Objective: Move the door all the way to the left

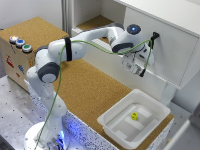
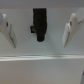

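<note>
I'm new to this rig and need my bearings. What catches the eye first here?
The white arm stretches across the cork surface to the door, its gripper near the black handle. The wrist view shows the fingers spread, with that handle between them. A white tray in front holds a small yellow object.

The door [image 1: 172, 47] is finished in white, its handle [image 1: 149, 52] in black; a yellow block [image 1: 134, 116] is seen in the white tray [image 1: 114, 121].
</note>
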